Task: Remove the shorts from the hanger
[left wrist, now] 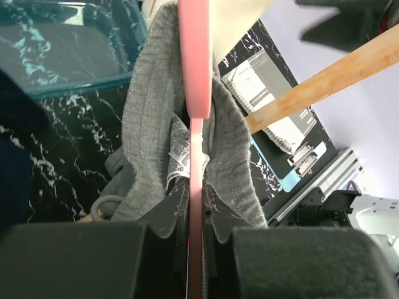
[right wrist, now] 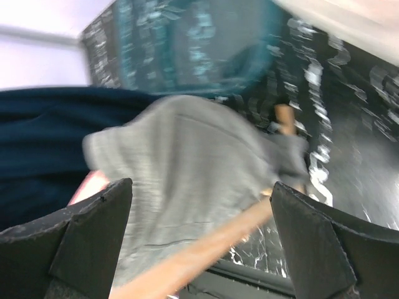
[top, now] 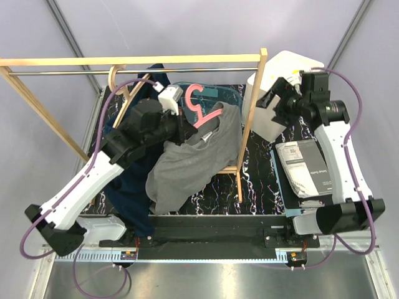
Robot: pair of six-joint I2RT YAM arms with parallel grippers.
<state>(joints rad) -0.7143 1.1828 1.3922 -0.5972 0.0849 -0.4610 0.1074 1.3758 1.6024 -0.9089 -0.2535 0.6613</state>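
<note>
Top view, left gripper: clamped on the pink hanger, centre of frame.
Top view, shorts: grey shorts drape from this hanger; navy shorts are at lower left.
Left wrist view: the hanger passes between the closed fingers, grey fabric on both sides, white label at centre.
Right wrist view, right gripper: fingers wide apart; grey shorts at centre, blurred.

A wooden clothes rack stands on the black marbled table, with a metal rail just under its top bar. A clear teal bin lies behind it. To the right, a grey-and-white booklet rests on a clipboard. A bulky white object sits at the far corner.
</note>
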